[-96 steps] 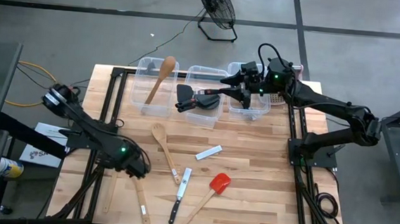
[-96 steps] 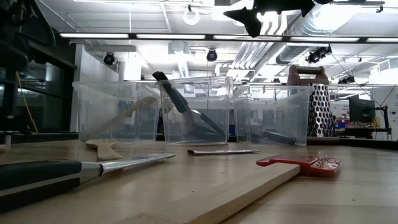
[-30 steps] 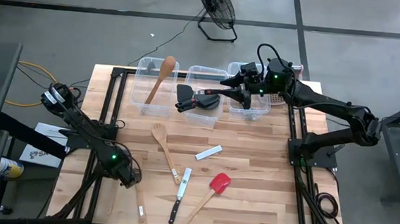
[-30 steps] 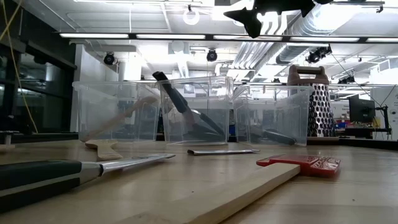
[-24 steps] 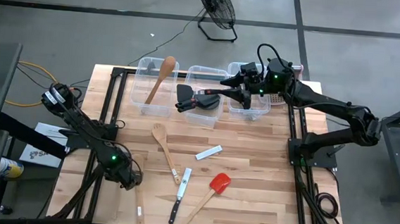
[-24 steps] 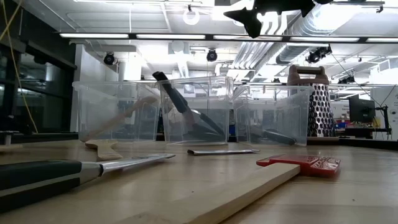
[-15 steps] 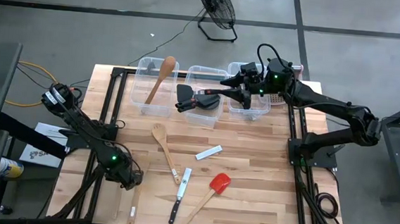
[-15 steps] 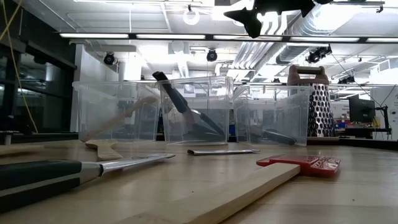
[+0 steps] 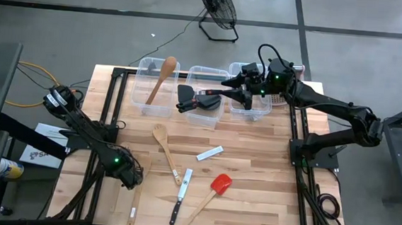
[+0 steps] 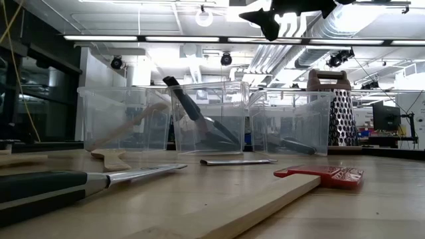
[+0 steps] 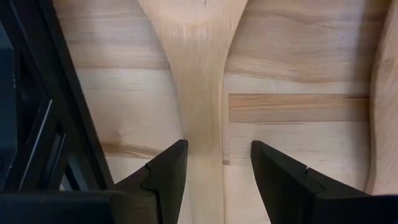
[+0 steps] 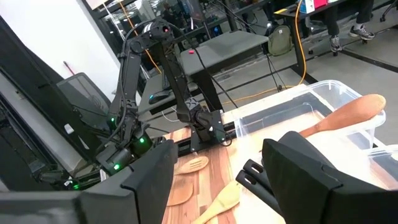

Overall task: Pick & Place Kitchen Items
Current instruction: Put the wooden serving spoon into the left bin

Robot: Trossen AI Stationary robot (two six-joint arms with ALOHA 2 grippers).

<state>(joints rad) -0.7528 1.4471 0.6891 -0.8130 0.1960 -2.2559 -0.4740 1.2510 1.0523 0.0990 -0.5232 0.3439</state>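
Already some of the sorting looks done: a wooden spoon (image 9: pixel 163 76) leans in the left clear bin (image 9: pixel 142 105), black turners (image 9: pixel 196 100) sit in the middle bin (image 9: pixel 207 74), and the low view shows a dark utensil lying in the right bin (image 10: pixel 292 123), beside the metal box grater (image 10: pixel 340 114).

Left on the worktop (image 9: pixel 254 166) are several pieces. A wooden spatula (image 9: pixel 161 139) lies near the middle, with a pale flat blade (image 9: pixel 209 153) to its right. Toward the front edge lie a black-handled knife (image 9: pixel 180 197) and the red-headed spatula (image 9: pixel 211 194), close together but apart. At the front left corner a wooden utensil (image 9: pixel 135 203) lies with its handle pointing to the front edge.

The left gripper (image 9: pixel 131 178) is down over that utensil. In the left wrist view its fingers (image 11: pixel 168 171) straddle the narrow wooden neck (image 11: pixel 199 124) with a gap showing on the far side, so the grip looks loose or only just closing rather than firm. The utensil rests flat on the wood, not yet lifted.

The right gripper (image 9: pixel 247 94) hangs over the bins at the back with its fingers partly open and nothing between them.

By my judgement roughly half the visible items are binned; five or so remain, this one being between the open fingers.
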